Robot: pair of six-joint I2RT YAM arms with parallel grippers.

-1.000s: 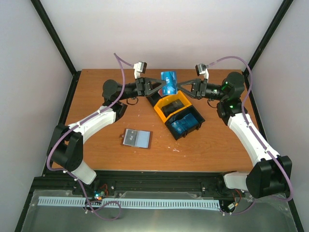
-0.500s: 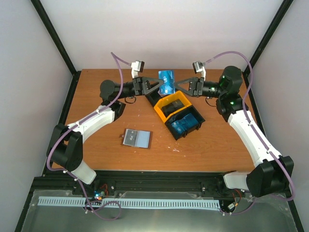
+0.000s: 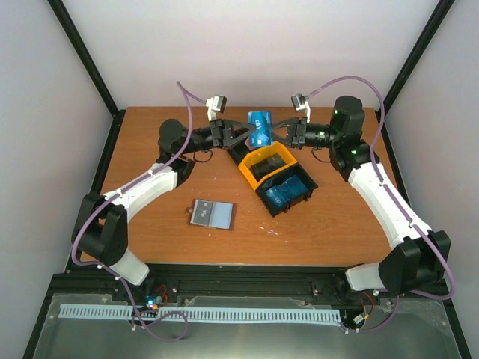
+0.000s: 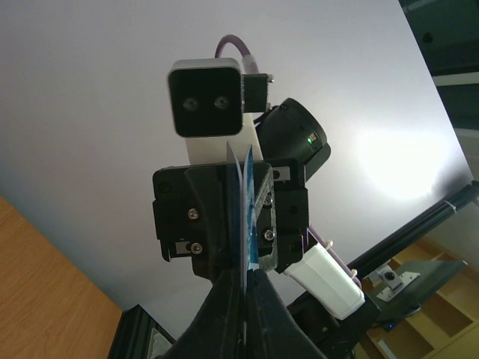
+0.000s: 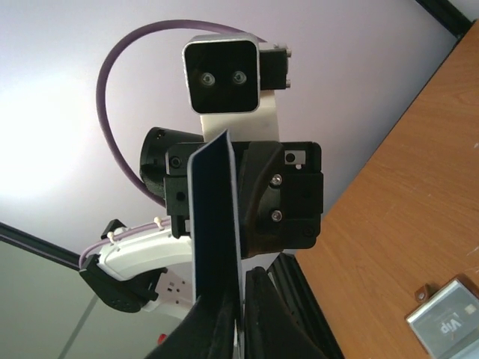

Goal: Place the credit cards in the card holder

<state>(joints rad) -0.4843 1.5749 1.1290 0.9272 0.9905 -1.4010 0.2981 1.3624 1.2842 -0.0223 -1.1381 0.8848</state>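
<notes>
We see a smooth wood-grained bench (image 3: 150, 142), a glossy plastic blue card (image 3: 260, 127), a matt black-and-yellow plastic tray (image 3: 244, 166), and a card holder (image 3: 212, 214) lined dull grey.

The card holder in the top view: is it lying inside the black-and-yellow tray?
No, the card holder lies open on the wooden table, apart from the tray and to its left.

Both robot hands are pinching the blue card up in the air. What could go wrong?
The left gripper and right gripper both pinch the blue card; pulling apart could bend it or tug it loose.
If it slips, it may drop into or beside the tray, not the card holder, which lies open off to the left.
</notes>
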